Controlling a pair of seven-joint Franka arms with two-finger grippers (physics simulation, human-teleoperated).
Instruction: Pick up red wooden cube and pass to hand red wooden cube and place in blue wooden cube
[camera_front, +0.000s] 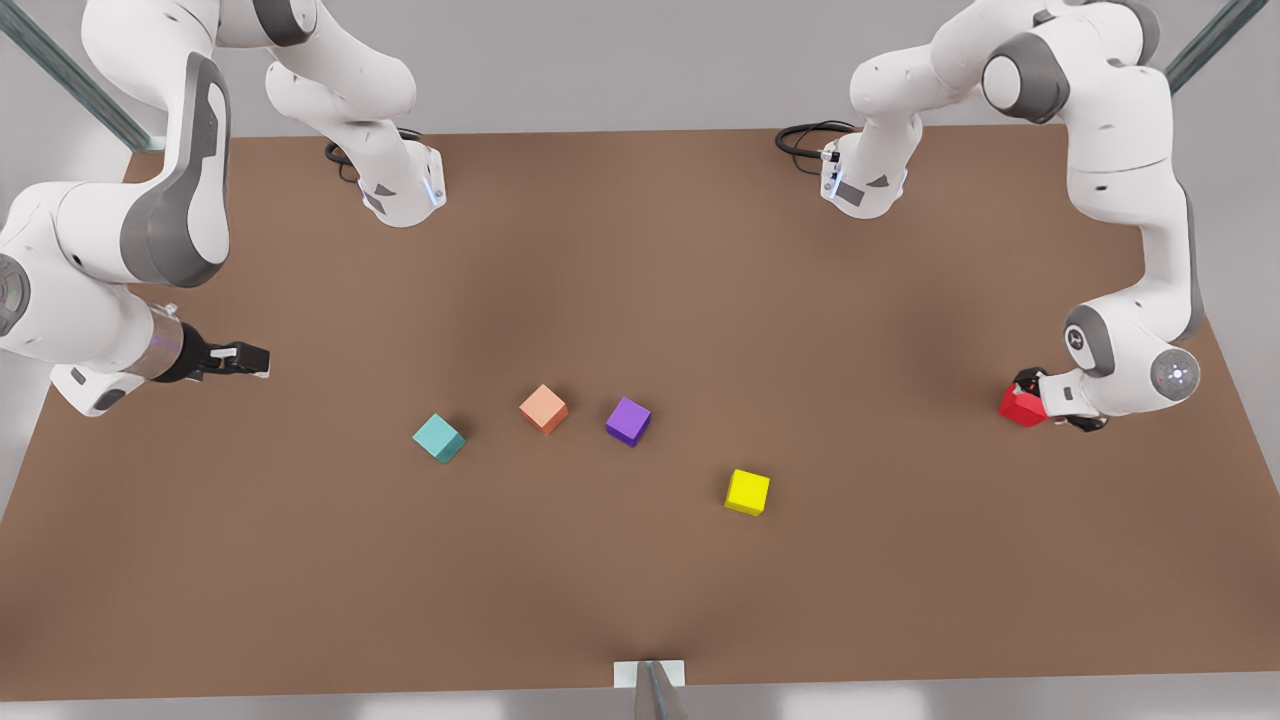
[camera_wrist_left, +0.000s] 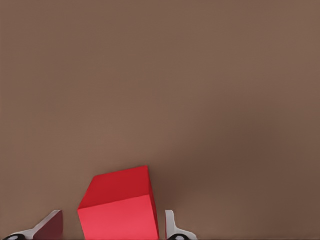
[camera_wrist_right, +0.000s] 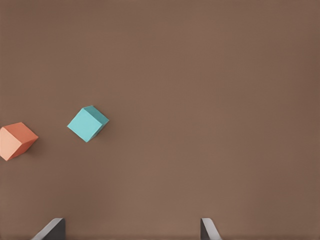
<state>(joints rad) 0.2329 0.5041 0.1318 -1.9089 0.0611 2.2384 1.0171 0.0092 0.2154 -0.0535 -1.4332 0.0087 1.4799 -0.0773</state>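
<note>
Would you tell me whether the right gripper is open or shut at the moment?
Open. The right gripper has its fingers spread wide with bare table between them, holding nothing.

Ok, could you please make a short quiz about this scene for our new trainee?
1. Which cube sits between the fingers of the left end effector? A: yellow. B: red. C: green.
2. True or false: the right end effector holds a cube.
3. Fill in: in the front view, the salmon cube lies between the blue wooden cube and the ___ cube.

Key:
1. B, the red wooden cube.
2. False: it waits open and empty at the front view's left.
3. Purple: the purple cube.
</note>
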